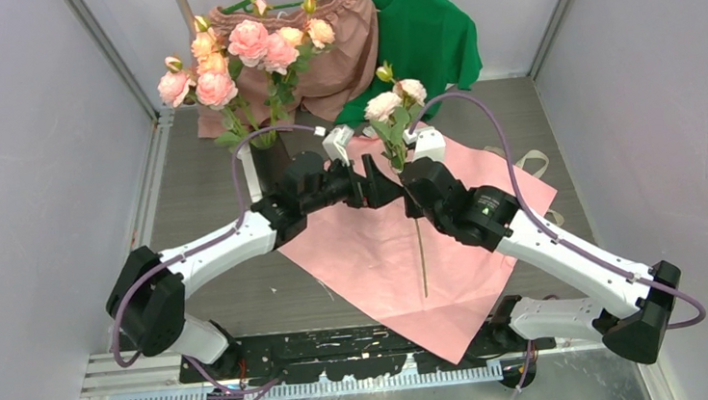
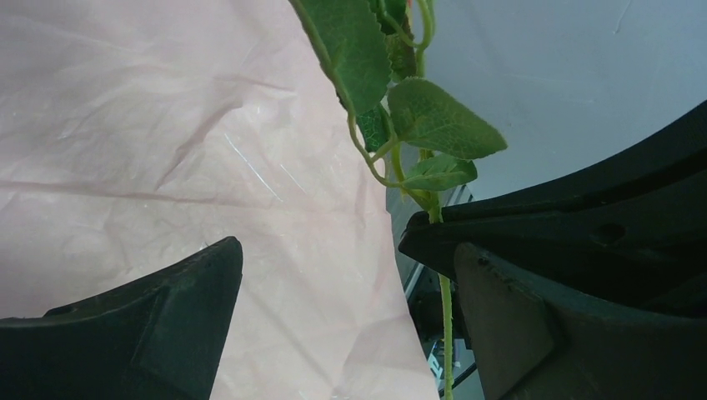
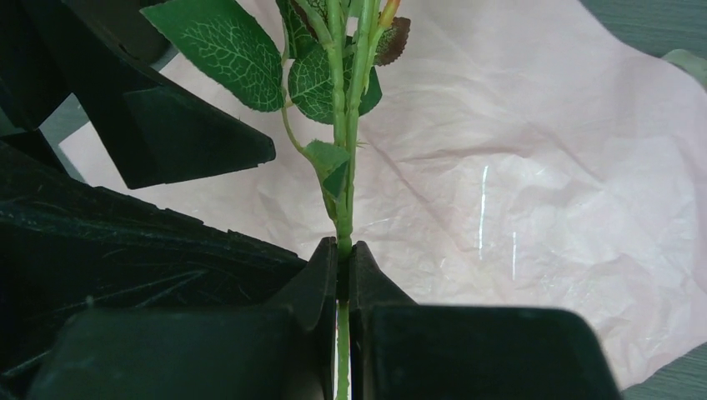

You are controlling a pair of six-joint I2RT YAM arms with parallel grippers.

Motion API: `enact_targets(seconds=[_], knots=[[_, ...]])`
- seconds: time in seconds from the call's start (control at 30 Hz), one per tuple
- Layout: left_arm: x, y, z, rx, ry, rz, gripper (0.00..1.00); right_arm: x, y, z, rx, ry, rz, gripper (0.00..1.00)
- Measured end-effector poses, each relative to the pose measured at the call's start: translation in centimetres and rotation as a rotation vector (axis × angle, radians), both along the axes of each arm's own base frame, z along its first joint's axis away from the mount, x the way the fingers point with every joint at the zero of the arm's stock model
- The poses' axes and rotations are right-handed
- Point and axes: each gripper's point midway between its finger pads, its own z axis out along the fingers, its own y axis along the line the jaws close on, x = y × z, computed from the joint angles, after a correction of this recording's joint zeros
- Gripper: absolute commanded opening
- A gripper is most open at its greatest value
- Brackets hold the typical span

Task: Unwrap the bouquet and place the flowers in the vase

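Note:
The salmon-pink paper sheet lies spread flat on the table, with no flowers left on it. Pink roses stand in the black vase at the back left. My right gripper is shut on the thin green stem of a pale rose sprig with a yellow bud, holding it upright above the paper. My left gripper stands open right beside it. That stem runs close by its right finger, and nothing is gripped.
Pink shorts on a green hanger and a green shirt hang at the back. A cream ribbon lies by the paper's right edge. Grey walls close in on both sides.

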Motion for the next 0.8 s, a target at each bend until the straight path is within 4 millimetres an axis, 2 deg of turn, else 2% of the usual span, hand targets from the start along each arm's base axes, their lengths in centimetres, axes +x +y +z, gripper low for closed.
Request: enact_targets(seconds=[0.17,0.33,0.43,0.53,0.7,0.8], knots=[[1.0,-1.4,1.1,0.013,-0.008,-0.023,0.98,0.7,-1.5,0.9,-0.024,-0.051,-0.073,0.01],[1.4,-1.7,2.3,0.016,-0.026,-0.006,0.99,0.6,-2.2,1.9,-0.010,-0.083,-0.093,0.01],[2.5,-1.5,3.7,-0.013,-0.049,0.044,0.99,-0.2,-0.3,2.0,0.031,-0.068,-0.021,0.01],[2.8,-1.4,4.7,-0.042,-0.054,0.062,0.99,-0.8,1.1,2.0,0.055,-0.059,0.029,0.01],[2.2,-0.9,6.5,-0.077,-0.073,0.063,0.99,-0.7,1.4,2.1,0.072,-0.066,0.032,0.01],[1.8,-0.5,8.0,-0.102,-0.096,0.061,0.94,-0.7,1.5,2.3,0.086,-0.069,0.035,0.01]])
